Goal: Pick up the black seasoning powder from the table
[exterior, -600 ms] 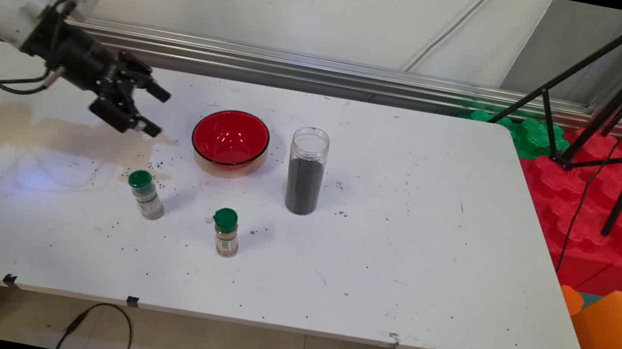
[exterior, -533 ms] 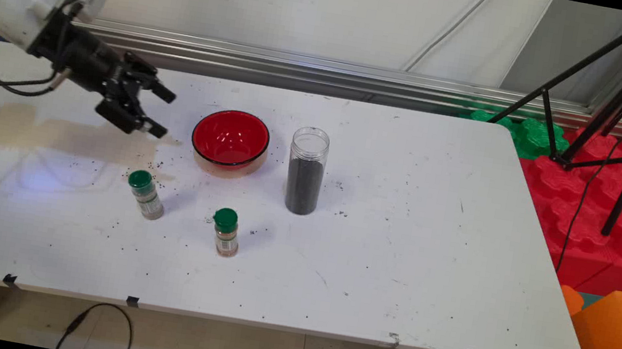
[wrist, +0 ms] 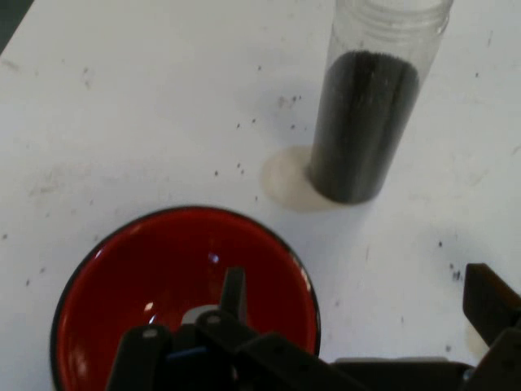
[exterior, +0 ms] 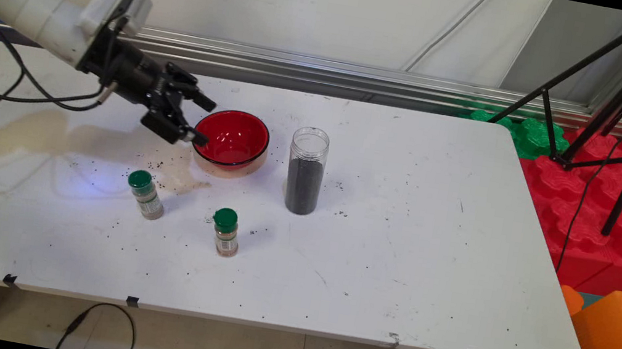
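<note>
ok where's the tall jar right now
In the main view the jar stands upright near the table's middle, just right of the red bowl. The hand view shows it beyond the bowl, upper right.

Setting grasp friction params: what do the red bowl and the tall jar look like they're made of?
Red bowl: glossy, likely plastic or lacquerware; sharp highlights inside, thin black rim.
Tall jar: clear and rigid, plastic or glass, can't tell which; threaded open neck, dark granules visible through the wall.
The hand hovers open at the bowl's left rim.

White tubular arm (exterior: 30, 14), black pincer (exterior: 200, 118), black cables (exterior: 19, 84) hanging.
</note>
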Controlling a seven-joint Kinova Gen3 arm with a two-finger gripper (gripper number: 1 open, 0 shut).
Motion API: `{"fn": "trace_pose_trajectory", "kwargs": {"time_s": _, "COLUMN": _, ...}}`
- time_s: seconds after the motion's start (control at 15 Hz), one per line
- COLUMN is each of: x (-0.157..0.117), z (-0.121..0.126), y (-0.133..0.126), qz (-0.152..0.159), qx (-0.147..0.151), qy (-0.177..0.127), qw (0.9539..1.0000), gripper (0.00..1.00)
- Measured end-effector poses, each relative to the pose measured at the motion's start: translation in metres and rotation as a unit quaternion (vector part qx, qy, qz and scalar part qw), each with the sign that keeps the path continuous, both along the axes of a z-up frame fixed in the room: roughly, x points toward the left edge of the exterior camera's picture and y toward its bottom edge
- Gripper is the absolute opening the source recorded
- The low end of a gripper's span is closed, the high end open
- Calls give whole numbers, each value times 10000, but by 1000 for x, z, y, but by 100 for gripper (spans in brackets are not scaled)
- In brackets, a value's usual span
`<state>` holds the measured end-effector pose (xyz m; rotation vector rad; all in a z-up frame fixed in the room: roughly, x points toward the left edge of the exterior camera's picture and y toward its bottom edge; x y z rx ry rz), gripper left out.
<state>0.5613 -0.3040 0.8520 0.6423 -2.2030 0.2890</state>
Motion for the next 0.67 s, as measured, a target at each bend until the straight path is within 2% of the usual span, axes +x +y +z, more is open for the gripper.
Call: {"fn": "trace_pose_trajectory", "kwargs": {"time_s": 0.67, "x": -43, "z": -29, "y": -24, "qz": -136, "qx": -216, "qy": 448, "qw": 9987, "gripper": 100}}
